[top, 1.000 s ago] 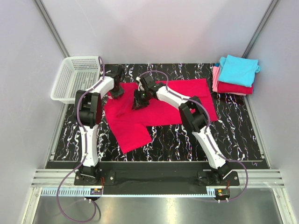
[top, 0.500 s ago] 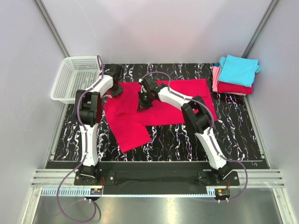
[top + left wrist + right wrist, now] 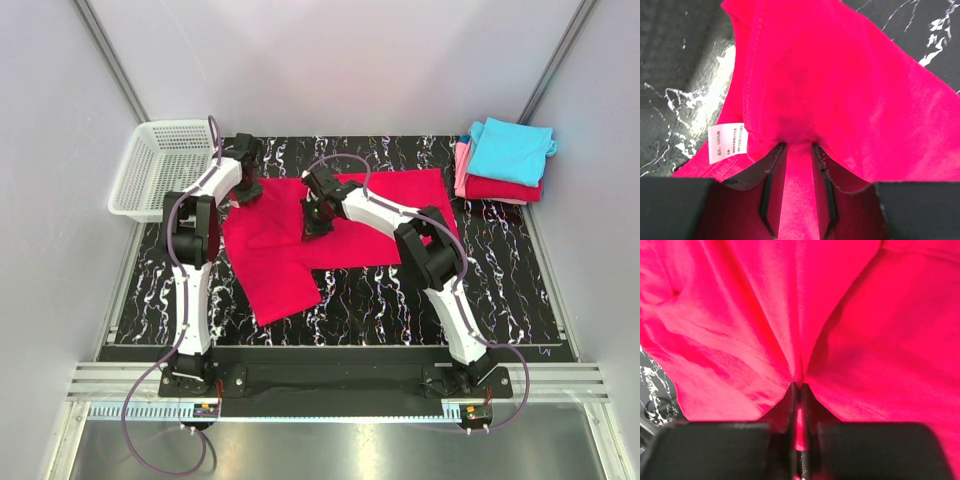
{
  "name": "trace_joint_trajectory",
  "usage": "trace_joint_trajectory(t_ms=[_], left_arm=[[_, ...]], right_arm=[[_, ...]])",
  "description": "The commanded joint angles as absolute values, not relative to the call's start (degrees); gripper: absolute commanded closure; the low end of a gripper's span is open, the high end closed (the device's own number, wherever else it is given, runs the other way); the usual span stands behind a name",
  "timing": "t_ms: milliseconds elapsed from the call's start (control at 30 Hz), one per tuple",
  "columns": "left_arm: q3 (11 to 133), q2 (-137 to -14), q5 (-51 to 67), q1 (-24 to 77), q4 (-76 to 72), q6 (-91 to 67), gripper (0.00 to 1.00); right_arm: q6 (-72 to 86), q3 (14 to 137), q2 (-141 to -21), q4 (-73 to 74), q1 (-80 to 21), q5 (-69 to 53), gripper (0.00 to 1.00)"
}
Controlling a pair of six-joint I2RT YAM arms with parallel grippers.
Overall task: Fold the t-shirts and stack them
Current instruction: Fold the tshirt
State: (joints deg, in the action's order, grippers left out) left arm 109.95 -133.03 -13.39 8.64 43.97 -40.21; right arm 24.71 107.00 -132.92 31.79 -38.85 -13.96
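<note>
A crimson-red t-shirt (image 3: 400,215) lies spread on the black marbled table (image 3: 500,290), one part reaching toward the near edge. My left gripper (image 3: 246,190) is at the shirt's back left edge, part open over the red cloth (image 3: 840,90) beside a white care label (image 3: 727,142). My right gripper (image 3: 316,218) stands over the middle of the shirt, its jaws pinched on a thin ridge of the red cloth (image 3: 880,340). At the back right sits a stack of folded t-shirts: turquoise (image 3: 510,148) on top, red (image 3: 505,188) and pink (image 3: 462,170) under it.
A white mesh basket (image 3: 160,165) stands at the back left corner, just left of the left arm. Grey walls close in the table on three sides. Bare marbled surface shows in front of the shirt and to its right.
My right gripper has shut on a fold of the red shirt and shifted a little to the right. The left gripper is still part open and has barely moved.
</note>
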Motion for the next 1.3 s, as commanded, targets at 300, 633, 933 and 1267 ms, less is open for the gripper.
trace_joint_trajectory(t_ms=[300,633,933,1267], left_arm=[[106.54,-125.52,-13.01,7.73,40.96,-37.71,0.67],[85.54,-101.01,-12.13,10.01,36.04,-39.9,0.66],[53.99,-73.26,-15.64,22.49,30.67,-48.42,0.11],[30.08,-49.76,-18.55,28.74,31.2,-58.62,0.21]], right_arm=[[21.98,101.09,-122.71,35.77,-39.64,-1.26,0.49],[22.94,82.02,-106.54,35.25,-35.7,17.85,0.0],[26.54,58.63,-85.44,27.51,-24.26,18.36,0.16],[31.2,46.77,-69.7,23.39,-14.43,21.05,0.16]])
